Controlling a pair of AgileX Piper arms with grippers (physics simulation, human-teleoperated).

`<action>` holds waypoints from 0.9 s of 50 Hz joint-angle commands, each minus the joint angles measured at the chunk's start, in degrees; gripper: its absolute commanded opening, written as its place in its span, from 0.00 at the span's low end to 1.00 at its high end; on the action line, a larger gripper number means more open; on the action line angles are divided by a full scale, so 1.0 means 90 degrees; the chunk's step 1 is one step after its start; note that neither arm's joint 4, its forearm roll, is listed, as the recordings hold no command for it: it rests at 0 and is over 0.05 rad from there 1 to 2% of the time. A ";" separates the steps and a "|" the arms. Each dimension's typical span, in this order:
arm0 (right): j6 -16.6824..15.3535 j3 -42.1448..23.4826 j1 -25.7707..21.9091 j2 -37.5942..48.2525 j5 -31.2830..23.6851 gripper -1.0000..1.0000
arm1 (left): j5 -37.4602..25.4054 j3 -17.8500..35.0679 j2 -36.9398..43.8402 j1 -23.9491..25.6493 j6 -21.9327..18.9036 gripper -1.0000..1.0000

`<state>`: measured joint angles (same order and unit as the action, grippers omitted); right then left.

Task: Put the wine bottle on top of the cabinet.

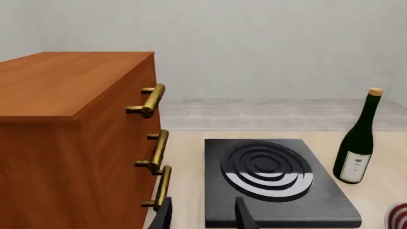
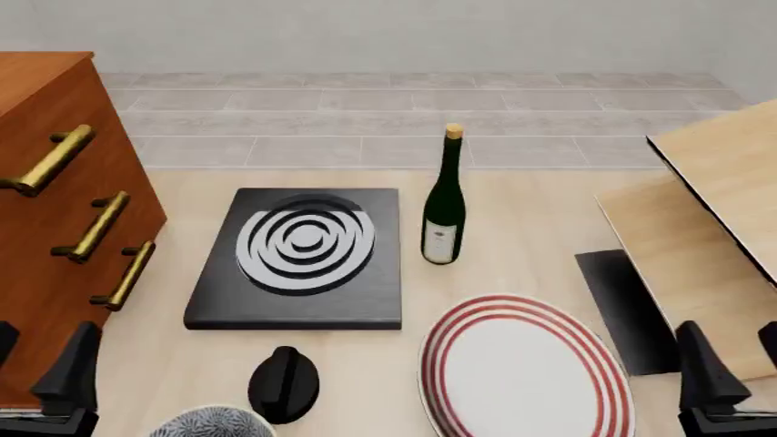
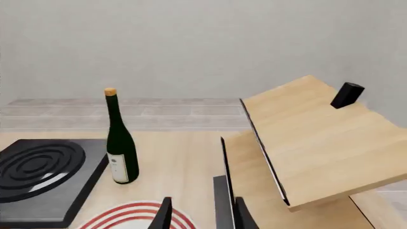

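Both claws wait at the near edge of the surface, neither holding anything: the left claw (image 2: 43,382) sits low beside the cabinet (image 2: 49,218), the right claw (image 2: 729,382) beside the pale slanted boards (image 2: 716,209), each with fingers parted and nothing between them, as both wrist views confirm.

Standing upright just beside the black hob plate (image 2: 297,259), on its side away from the cabinet, is the wine bottle (image 2: 445,205), its tan cork up and its white label facing the arms. It rests on the wooden surface (image 2: 522,228), touching neither the hob nor the red-ringed plate (image 2: 525,369) that lies nearer the arms. A small black knob-like object (image 2: 284,382) sits in front of the hob, and the rim of a patterned bowl (image 2: 213,423) shows at the picture's lower edge.

Seen from the left wrist, the cabinet's flat reddish-brown top is bare, with three brass handles (image 1: 152,100) down the face turned toward the hob. That top stands well above the surface, so the bottle will probably have to be raised clear of its edge before being set down.

No part of the task appears done; the bottle is ungrasped. A grip on the body rather than the slim neck seems the safer choice, since a tall, narrow bottle could tip if nudged. Which arm is better placed is hard to judge: the bottle stands roughly midway between them, though the cabinet is on the left arm's side.
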<state>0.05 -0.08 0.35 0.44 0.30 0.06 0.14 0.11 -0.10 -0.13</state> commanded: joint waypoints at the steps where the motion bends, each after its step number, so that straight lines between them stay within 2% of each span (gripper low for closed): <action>1: -0.0010 -0.0015 -0.0038 0.0012 0.0003 1.00 | -0.0009 0.0015 0.0016 0.0048 0.0003 1.00; 8: 0.0002 -0.0002 -0.0035 0.0162 0.0169 1.00 | 0.0005 0.0021 -0.0003 0.0033 -0.0044 1.00; 23: -0.0001 -0.0021 -0.0033 -0.0002 -0.0001 1.00 | -0.0071 0.0093 0.0041 0.0104 -0.0253 1.00; 29: -0.0002 -0.0033 -0.0032 -0.0020 -0.0026 1.00 | 0.0140 0.0237 0.0453 0.0444 -0.0477 1.00; 37: -0.0002 -0.0008 -0.0032 0.0016 0.0036 1.00 | 0.0475 0.0523 0.1019 0.0678 -0.0362 1.00; 45: -0.0002 -0.0010 -0.0033 -0.0006 0.0014 1.00 | 0.1045 0.0538 0.1655 0.1016 -0.0281 1.00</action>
<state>0.04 -0.19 0.07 0.46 0.44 5.13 3.84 9.37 5.85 -2.93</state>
